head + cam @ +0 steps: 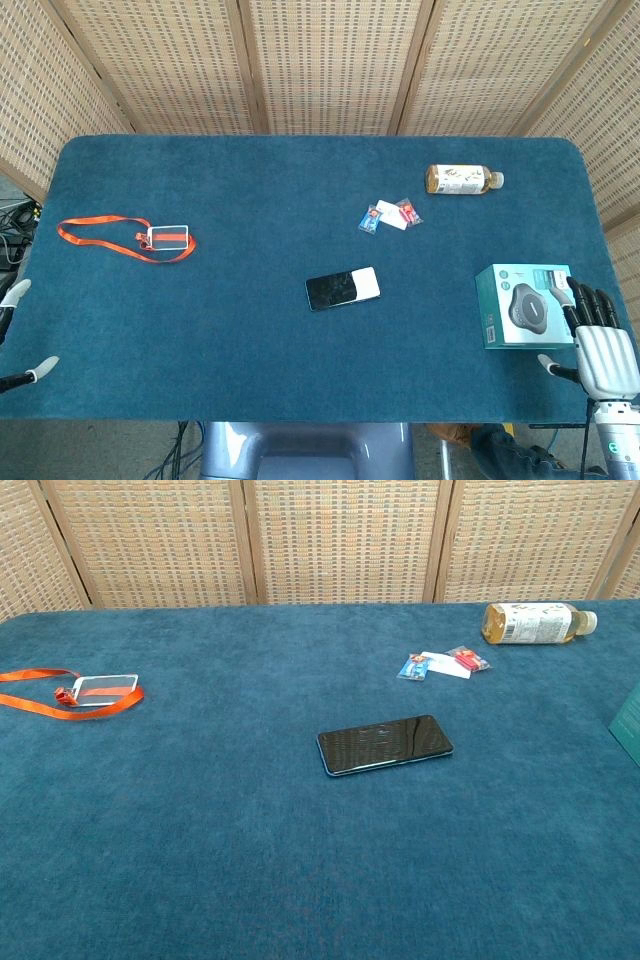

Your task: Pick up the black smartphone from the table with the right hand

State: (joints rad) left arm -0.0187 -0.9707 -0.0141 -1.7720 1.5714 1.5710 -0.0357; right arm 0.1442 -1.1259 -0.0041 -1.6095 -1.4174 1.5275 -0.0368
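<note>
Head view, left to right: at the far left edge only pale fingertips of the left hand (22, 335) show, but they stand well apart, so it is spread open. An orange lanyard (125, 238) lies at middle left of the blue counter (230, 350). The black smartphone (342, 288) lies flat near the centre of the frame, screen up, glossy and dark with a pale reflection at its right end, long side roughly across the picture. At lower right the right hand (603, 345) hangs beside a teal box (524, 305), its fingers (590, 302) extended and apart, holding nothing. By my reading the pick-up has not begun: reach, grasp and lift all remain.
</note>
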